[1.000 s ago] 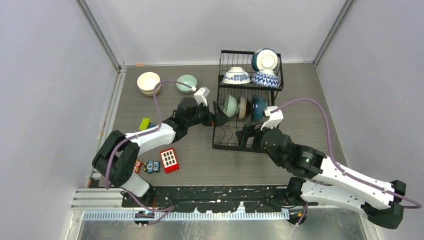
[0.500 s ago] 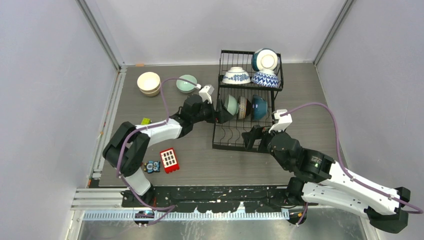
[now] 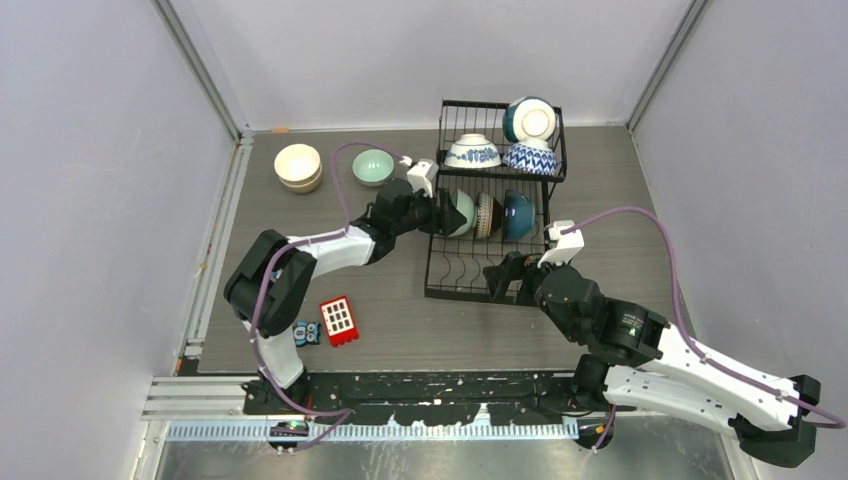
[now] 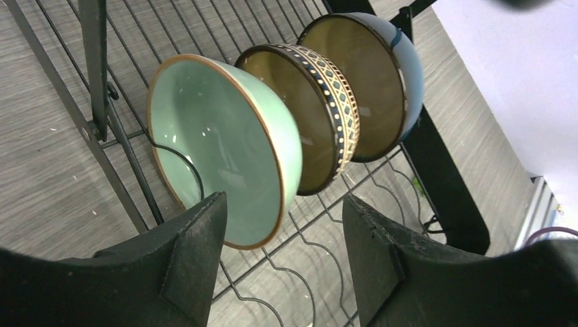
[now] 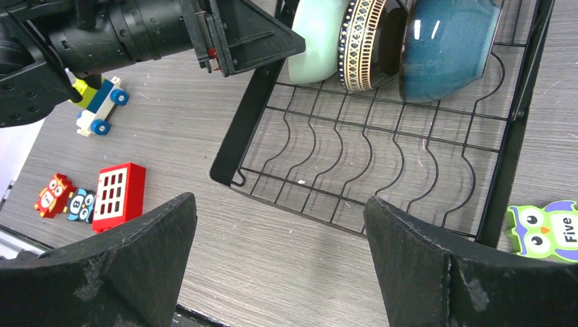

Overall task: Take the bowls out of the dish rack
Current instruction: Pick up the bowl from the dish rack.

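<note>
Toy blocks (image 3: 338,320): lay near the tabletop's (image 3: 400,335) near edge, left of centre, well apart from the rack; not part of the job.
Right hand (image 5: 278,211): spread wide and holding nothing, it hovered over the near edge of the dish rack (image 5: 382,150), above empty slots. Judged to be waiting its turn, since the nearest bowl was already attended.
Lower tier: three bowls stood on edge in the curved slots at the far side, packed side by side, so only the outermost offered a free rim.
Left hand (image 4: 283,204): reached in from the rack's left side, fingers spread, one inside and one outside the lower rim of the pale green bowl (image 4: 218,143). No pinch visible yet; the rim sat between the fingers, likely because an upright bowl gives nothing else to take.
Neighbours: brown patterned bowl (image 4: 327,88) just behind the green one, blue bowl (image 4: 409,68) behind that; a tilted pull-out risked knocking them.
Upper basket: two blue-and-white bowls (image 3: 472,152) upturned, a dark teal bowl (image 3: 530,120) on edge behind them; untouched.
Unloaded: cream bowls (image 3: 298,165), apparently stacked, and a green bowl (image 3: 372,166) by the tabletop's far left corner.
Progress: judged under halfway.
</note>
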Controlling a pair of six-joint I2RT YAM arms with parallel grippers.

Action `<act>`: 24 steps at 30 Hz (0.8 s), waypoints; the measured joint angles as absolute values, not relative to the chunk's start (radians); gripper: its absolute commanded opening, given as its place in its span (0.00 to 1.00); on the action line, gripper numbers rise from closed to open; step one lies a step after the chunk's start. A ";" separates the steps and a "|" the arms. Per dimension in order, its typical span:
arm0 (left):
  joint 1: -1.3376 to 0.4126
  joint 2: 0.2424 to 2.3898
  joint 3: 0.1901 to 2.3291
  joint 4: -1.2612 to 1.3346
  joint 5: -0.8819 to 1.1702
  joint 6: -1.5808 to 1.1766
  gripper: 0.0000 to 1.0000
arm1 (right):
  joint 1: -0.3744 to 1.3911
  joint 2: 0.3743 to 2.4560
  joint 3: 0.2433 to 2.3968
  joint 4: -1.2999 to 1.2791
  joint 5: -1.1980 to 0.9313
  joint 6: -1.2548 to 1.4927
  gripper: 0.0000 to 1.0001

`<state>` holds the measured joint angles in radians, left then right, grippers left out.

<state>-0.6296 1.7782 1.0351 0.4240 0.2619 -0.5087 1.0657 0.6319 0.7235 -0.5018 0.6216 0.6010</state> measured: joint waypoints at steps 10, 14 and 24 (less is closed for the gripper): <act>-0.607 1.832 1.062 0.468 0.285 -0.488 0.55 | 1.066 0.626 0.723 -0.502 0.616 0.601 0.96; -0.605 1.851 1.066 0.494 0.305 -0.490 0.52 | 1.065 0.626 0.722 -0.502 0.616 0.601 0.96; -0.602 1.890 1.066 0.597 0.326 -0.545 0.46 | 1.065 0.620 0.711 -0.495 0.616 0.600 0.96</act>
<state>-0.6018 1.8904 1.0657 0.5968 0.3264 -0.5446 1.0653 0.6201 0.7113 -0.4946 0.6155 0.6003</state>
